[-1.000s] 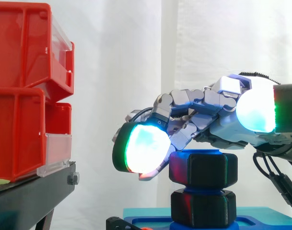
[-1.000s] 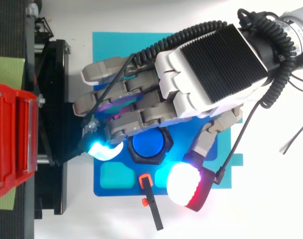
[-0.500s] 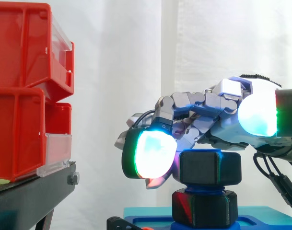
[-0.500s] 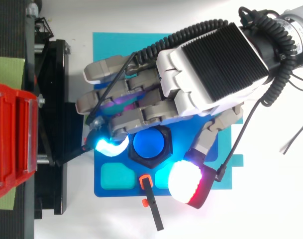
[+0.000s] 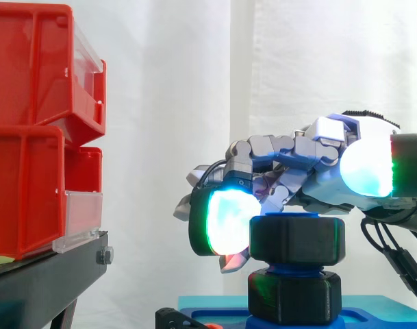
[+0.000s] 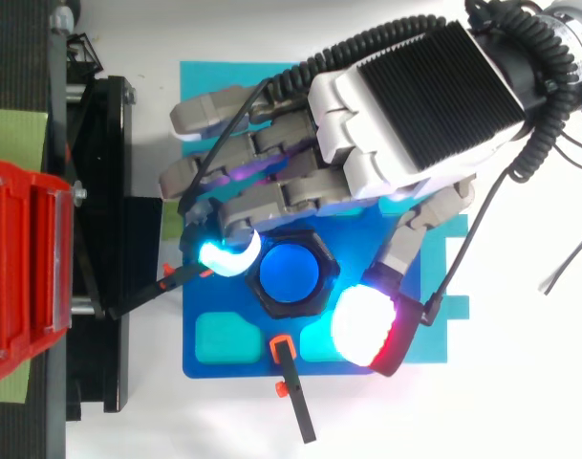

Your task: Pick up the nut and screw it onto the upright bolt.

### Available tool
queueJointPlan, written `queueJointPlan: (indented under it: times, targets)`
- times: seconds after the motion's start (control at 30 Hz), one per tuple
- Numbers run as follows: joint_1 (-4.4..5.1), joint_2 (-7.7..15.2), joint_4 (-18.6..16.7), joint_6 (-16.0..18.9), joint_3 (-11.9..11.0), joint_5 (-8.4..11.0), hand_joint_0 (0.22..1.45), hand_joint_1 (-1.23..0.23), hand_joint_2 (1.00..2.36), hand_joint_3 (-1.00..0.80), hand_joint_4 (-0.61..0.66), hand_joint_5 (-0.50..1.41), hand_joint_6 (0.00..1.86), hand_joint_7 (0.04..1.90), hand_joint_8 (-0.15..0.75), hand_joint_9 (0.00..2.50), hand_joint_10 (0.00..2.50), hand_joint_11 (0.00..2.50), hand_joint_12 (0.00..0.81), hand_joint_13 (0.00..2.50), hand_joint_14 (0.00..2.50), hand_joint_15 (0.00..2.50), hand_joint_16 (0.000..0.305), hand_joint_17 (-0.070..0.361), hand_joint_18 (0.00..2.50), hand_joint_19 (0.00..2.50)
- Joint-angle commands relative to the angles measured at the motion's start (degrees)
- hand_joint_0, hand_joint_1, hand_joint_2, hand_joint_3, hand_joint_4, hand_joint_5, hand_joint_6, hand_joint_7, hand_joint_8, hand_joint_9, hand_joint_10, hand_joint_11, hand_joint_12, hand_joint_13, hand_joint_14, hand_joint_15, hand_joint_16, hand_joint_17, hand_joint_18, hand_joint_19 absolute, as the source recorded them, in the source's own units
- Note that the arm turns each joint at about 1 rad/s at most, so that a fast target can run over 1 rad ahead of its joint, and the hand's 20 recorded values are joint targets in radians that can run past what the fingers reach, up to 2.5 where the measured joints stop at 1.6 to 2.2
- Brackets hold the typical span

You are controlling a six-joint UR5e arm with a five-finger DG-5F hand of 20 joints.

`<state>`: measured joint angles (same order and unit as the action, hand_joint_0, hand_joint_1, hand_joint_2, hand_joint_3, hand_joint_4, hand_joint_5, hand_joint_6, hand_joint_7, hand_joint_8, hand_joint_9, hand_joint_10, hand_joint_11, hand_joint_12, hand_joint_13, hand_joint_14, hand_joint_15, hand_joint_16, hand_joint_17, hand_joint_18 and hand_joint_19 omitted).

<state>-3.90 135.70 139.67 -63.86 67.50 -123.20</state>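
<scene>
One cam stares straight down on the bolt [image 6: 292,274] from close up; the other sits level beside that same bolt, looking across it.

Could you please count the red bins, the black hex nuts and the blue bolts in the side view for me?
Red bins: 2, the upper bin and the lower bin
Black hex nuts: 2, the upper nut and the lower nut
Blue bolt: 1
Total: 5
</scene>
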Motion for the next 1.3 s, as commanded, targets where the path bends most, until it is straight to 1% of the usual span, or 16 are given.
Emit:
queueJointPlan:
  times: [0.0,0.03,0.17,0.23,0.33,0.37,0.53,0.67,0.77,0.87,0.9,0.97,1.0,1.07,1.13,1.27]
  targets:
    - [-0.58,0.0,0.0,0.1,0.0,-0.64,0.48,-0.24,1.00,-0.50,0.18,0.02,0.50,1.64,0.292,0.89,0.00,0.00,0.293,0.48,0.00,0.00,0.027,0.060,0.10,0.00]
    - [-0.84,0.0,0.0,0.1,0.0,-0.90,0.48,-0.24,1.00,-0.50,0.17,0.03,0.50,1.65,0.294,0.90,0.00,0.00,0.293,0.50,0.00,0.00,0.026,0.059,0.11,0.00]
    - [-1.19,0.0,0.0,0.1,0.0,-1.34,0.49,-0.24,1.00,-0.50,0.15,0.03,0.52,1.65,0.293,0.94,0.00,0.00,0.289,0.55,0.00,0.00,0.025,0.056,0.17,0.00]
    - [-1.63,0.0,0.0,0.0,0.0,-1.61,0.49,-0.24,1.00,-0.50,0.14,0.03,0.53,1.62,0.297,0.96,0.00,0.00,0.285,0.57,0.00,0.00,0.024,0.055,0.20,0.00]
    - [-1.99,0.0,-0.2,0.0,0.0,-1.96,0.49,-0.24,1.00,-0.50,0.12,0.03,0.56,1.58,0.298,1.02,0.00,0.00,0.283,0.62,0.00,0.00,0.024,0.054,0.24,0.00]
    - [-2.07,-0.1,-0.2,0.0,0.0,-2.04,0.49,-0.25,1.00,-0.50,0.11,0.03,0.58,1.52,0.297,1.03,0.00,0.00,0.279,0.63,0.00,0.00,0.023,0.053,0.26,0.00]
    - [-2.60,-0.1,-0.2,0.1,0.0,-2.75,0.50,-0.29,1.00,-0.50,0.04,0.04,0.61,1.46,0.267,1.21,0.00,0.00,0.256,0.77,0.00,0.00,0.020,0.045,0.38,0.00]
    - [-2.78,0.0,0.1,0.0,0.0,-2.75,0.50,-0.33,1.00,-0.50,0.01,0.06,0.63,1.42,0.242,1.37,0.00,0.00,0.226,0.87,0.00,0.00,0.017,0.037,0.51,0.00]
    - [-3.04,-0.1,0.0,0.0,0.0,-2.84,0.50,-0.35,1.00,-0.50,0.01,0.06,0.63,1.38,0.211,1.45,0.00,0.00,0.217,0.94,0.00,0.00,0.015,0.034,0.56,0.00]
    - [-3.04,0.0,0.1,0.0,0.0,-2.84,0.50,-0.34,1.00,-0.50,0.02,0.06,0.63,1.39,0.208,1.47,0.00,0.00,0.214,0.96,0.00,0.00,0.015,0.033,0.59,0.00]
    - [-3.13,-0.1,0.1,0.0,-0.1,-2.84,0.50,-0.33,1.00,-0.50,0.04,0.06,0.61,1.42,0.214,1.47,0.00,0.00,0.217,0.94,0.00,0.00,0.015,0.035,0.59,0.00]
    - [-3.13,-0.1,0.1,0.0,0.0,-2.84,0.49,-0.30,1.00,-0.50,0.09,0.06,0.54,1.54,0.259,1.41,0.00,0.00,0.235,0.89,0.00,0.00,0.017,0.039,0.54,0.00]
    - [-3.13,-0.1,0.0,0.0,0.0,-2.84,0.48,-0.28,1.00,-0.50,0.14,0.05,0.50,1.56,0.271,1.38,0.00,0.00,0.247,0.85,0.00,0.00,0.019,0.043,0.51,0.00]
    - [-3.22,-0.1,-0.1,0.1,0.0,-2.84,0.48,-0.27,1.00,-0.50,0.19,0.02,0.50,1.43,0.281,1.31,0.00,0.00,0.265,0.82,0.00,0.00,0.022,0.050,0.47,0.00]
    - [-3.22,-0.1,-0.1,0.1,-0.4,-2.84,0.48,-0.25,1.00,-0.50,0.24,-0.01,0.51,1.26,0.286,1.25,0.00,0.00,0.280,0.79,0.00,0.00,0.025,0.056,0.46,0.00]
    - [-3.22,-0.1,0.1,0.1,-1.5,-3.45,0.47,-0.23,1.00,-0.50,0.28,-0.05,0.50,1.06,0.294,1.18,0.00,0.00,0.300,0.76,0.00,0.00,0.028,0.064,0.44,0.00]
